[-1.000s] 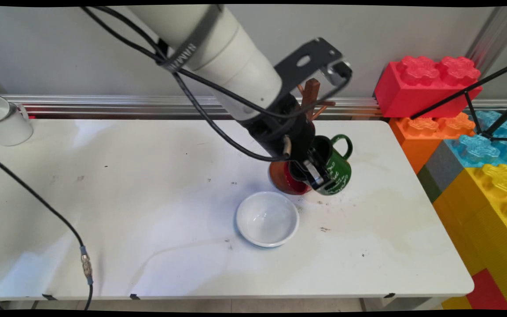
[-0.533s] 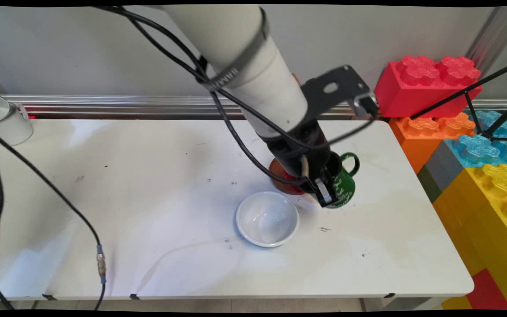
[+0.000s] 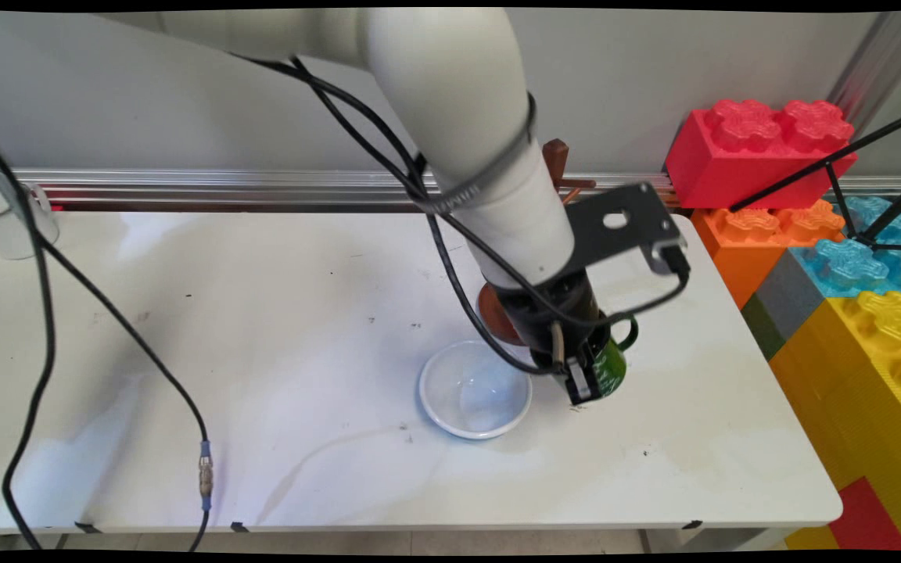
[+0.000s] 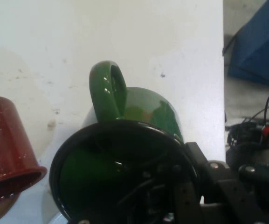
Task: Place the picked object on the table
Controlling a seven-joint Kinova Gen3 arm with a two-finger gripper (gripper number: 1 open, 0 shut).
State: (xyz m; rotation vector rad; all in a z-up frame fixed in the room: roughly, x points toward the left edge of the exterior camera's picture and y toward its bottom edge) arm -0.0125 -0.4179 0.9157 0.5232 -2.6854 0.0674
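Now hand (image 3: 585, 381) grips green mug (image 3: 609, 366) by rim, just beside white bowl (image 3: 475, 388), w/ red cup (image 4: 6, 142) behind.

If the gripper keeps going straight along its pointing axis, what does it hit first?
Most likely the white table top: the green mug it is clamped on moves along with the gripper, so the table beneath is met first. Depth is unclear.

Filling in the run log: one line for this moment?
gripper: shut on green mug, one finger inside rim | mug beside white bowl | red cup behind | white table
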